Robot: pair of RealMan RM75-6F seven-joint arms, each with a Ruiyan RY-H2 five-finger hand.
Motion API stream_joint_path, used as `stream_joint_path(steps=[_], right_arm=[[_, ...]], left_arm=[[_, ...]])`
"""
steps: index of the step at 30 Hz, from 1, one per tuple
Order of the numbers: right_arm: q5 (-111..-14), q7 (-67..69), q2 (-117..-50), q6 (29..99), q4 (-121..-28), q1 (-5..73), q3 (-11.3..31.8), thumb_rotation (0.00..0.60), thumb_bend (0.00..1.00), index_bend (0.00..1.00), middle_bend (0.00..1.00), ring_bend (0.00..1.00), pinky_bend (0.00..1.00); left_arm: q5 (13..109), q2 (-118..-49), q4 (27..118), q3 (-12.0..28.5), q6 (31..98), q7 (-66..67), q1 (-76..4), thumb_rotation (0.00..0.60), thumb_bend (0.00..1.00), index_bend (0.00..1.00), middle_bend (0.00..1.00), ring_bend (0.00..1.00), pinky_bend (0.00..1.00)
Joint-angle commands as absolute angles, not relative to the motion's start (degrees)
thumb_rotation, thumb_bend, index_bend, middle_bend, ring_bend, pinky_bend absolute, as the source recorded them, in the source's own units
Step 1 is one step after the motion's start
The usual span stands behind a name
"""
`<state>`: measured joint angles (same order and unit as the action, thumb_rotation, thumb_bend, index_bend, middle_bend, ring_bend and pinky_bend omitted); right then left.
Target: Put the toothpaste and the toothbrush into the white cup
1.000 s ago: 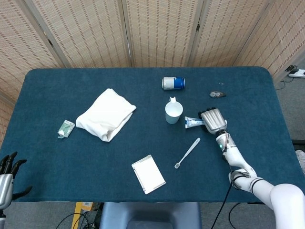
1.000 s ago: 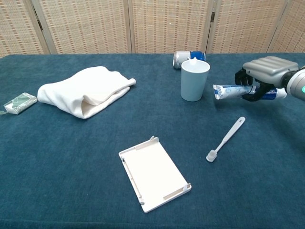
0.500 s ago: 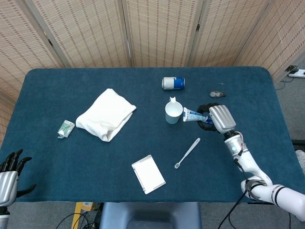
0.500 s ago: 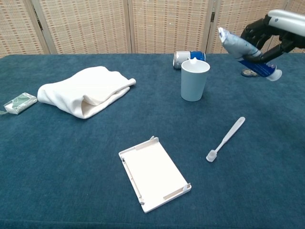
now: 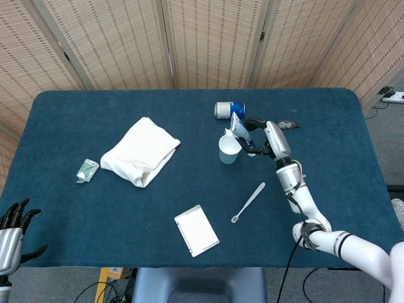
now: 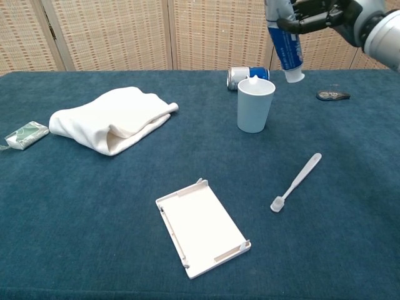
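My right hand [image 5: 268, 136] [image 6: 325, 14] holds the blue-and-white toothpaste tube [image 5: 239, 129] [image 6: 285, 45] in the air, nearly upright with its white cap down, just right of and above the white cup [image 5: 229, 149] [image 6: 255, 103]. The cup stands upright on the blue tablecloth. The white toothbrush [image 5: 248, 202] [image 6: 296, 182] lies flat on the cloth, nearer the front and to the right of the cup. My left hand [image 5: 12, 230] hangs off the table's near left corner, fingers spread and holding nothing.
A blue can [image 5: 229, 110] [image 6: 247, 74] lies on its side behind the cup. A folded white towel [image 5: 140, 151] [image 6: 112, 125], a small green packet [image 5: 87, 170] [image 6: 25, 135], a white flat box [image 5: 196, 230] [image 6: 202, 227] and a small dark object [image 5: 288, 125] [image 6: 331, 95] also lie on the cloth.
My right hand has lifted the toothpaste off the cloth, swung it left toward the cup and turned it from lying flat to cap-down. The left hand barely moved.
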<state>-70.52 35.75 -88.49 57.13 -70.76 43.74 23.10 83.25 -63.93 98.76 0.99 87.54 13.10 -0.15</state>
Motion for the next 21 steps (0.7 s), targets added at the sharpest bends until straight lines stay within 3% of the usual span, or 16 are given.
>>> stream_joint_path(steps=[1, 15, 21], right_arm=[[-67.9, 37.9, -92.8, 54.4, -65.6, 46.9, 25.3, 0.6, 0.33, 0.71, 0.64, 0.43, 0.39], [-67.7, 47.3, -104.0, 49.7, -46.9, 54.1, 27.4, 0.6, 0.27, 0.71, 0.64, 0.43, 0.39], [-68.4, 50.9, -106.5, 47.9, -42.0, 55.4, 26.9, 0.6, 0.27, 0.71, 0.62, 0.42, 0.34]], left_arm=[[83.0, -63.8, 98.7, 1.0, 87.7, 12.8, 0.0, 0.6, 0.17, 0.25, 0.08, 0.06, 0.21], [82.3, -63.6, 98.3, 0.7, 87.6, 12.4, 0.6, 0.6, 0.17, 0.25, 0.08, 0.06, 0.21], [81.9, -63.4, 98.2, 0.6, 87.0, 12.4, 0.6, 0.6, 0.17, 0.25, 0.08, 0.06, 0.21]])
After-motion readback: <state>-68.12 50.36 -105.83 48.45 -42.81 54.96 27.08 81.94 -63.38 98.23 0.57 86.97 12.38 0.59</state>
